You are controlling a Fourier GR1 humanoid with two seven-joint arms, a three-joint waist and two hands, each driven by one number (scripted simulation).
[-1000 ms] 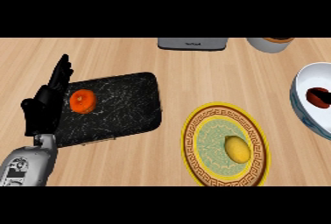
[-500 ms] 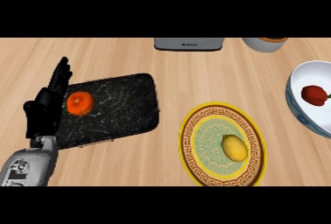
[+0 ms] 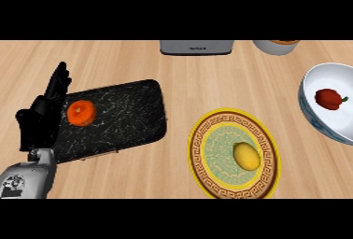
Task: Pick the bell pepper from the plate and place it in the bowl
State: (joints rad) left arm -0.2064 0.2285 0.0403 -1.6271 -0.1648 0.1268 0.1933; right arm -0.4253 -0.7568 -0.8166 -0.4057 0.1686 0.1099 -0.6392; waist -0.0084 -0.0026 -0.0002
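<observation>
A: What has moved since a second ago? The view has slid; the white bowl (image 3: 329, 122) with its blue outside now shows more of itself at the right edge; the small red bell pepper (image 3: 329, 98) lies bare inside the bowl, on its upper half.

B: And the hands?

A: The black left hand (image 3: 41, 112) has stayed where it was, at the left edge over the black speckled stone board (image 3: 124, 116); fingers straight and relaxed, pointing up, holding nothing; it is resting. The right hand shows nowhere.

B: Outward from there?

A: A round orange fruit (image 3: 81, 112) sits on the board just beside that hand; further right, the round yellow-rimmed patterned plate (image 3: 207, 144) carries only a yellow lemon-like fruit (image 3: 246, 155); no pepper is on it.

B: So what could go wrong?

A: I judge the task done; the risk is a returning arm nudging the bowl, which lies close to the counter's right side; the pepper could also roll on the curved inner wall.

B: What is hard to make out?

A: The bowl's right part is cut off; a grey appliance (image 3: 196, 46) and a pale cup (image 3: 276, 46) at the top are cropped too.
</observation>
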